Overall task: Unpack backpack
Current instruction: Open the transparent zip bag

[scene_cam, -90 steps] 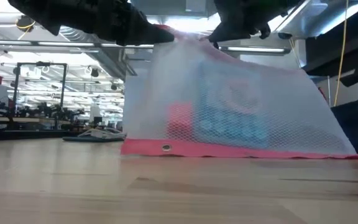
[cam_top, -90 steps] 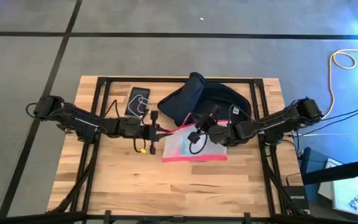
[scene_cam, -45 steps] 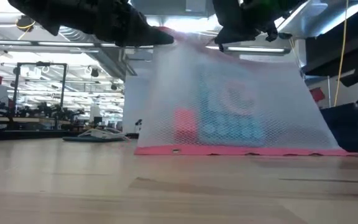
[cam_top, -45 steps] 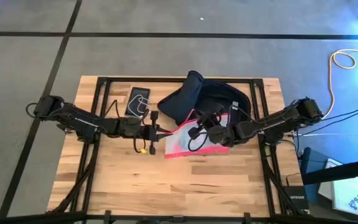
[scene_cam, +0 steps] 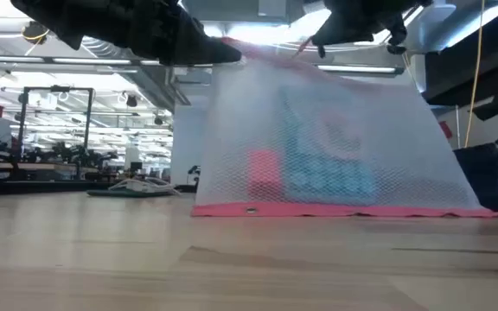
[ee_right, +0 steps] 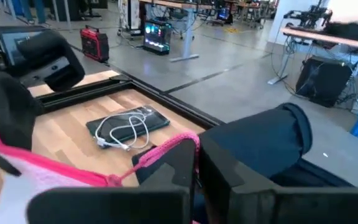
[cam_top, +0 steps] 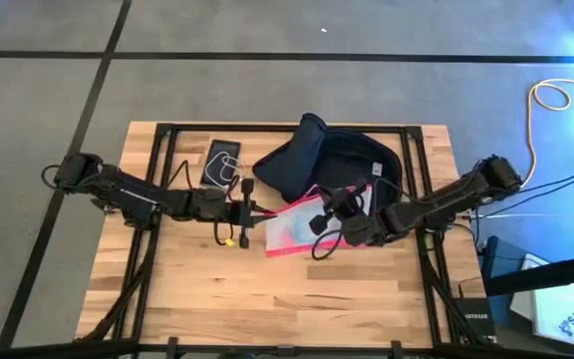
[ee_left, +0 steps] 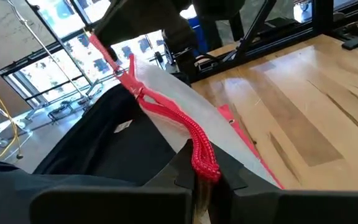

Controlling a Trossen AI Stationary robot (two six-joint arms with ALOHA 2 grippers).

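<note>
Backpack (cam_top: 342, 165) contents were partly out by this moment: the clear mesh pouch (cam_top: 302, 227) with its red edging hung between the two hands, nearest the front of the tabletop (cam_top: 267, 299), its lower red hem resting on the wood in the low view.

Over the last second the right hand (cam_top: 352, 221) had shifted a little toward the front and the right side, and the pouch had kept much the same upright spread; only its hem had slid slightly on the wood. I judged this as the pouch, already out of the bag, being unzipped, so one item of the unpacking was nearly finished but not yet set down.

The left hand (cam_top: 259, 211) was clamped on the pouch's red corner, the bunched red edge (ee_left: 197, 146) passing between its fingers in its wrist view. The right hand was closed on the red pull strap of the pouch's zipper. Inside the pouch a red block (scene_cam: 264, 177) and a teal-printed pack (scene_cam: 331, 177) showed through the mesh; what they were could not be told.

Behind the pouch the dark navy backpack lay slumped at the far middle of the tabletop, its mouth toward the hands; whether anything remained inside could not be seen. Beside it, farther left, a black phone (cam_top: 221, 162) with a coiled white cable (ee_right: 122, 134) on it lay on the wood.
</note>
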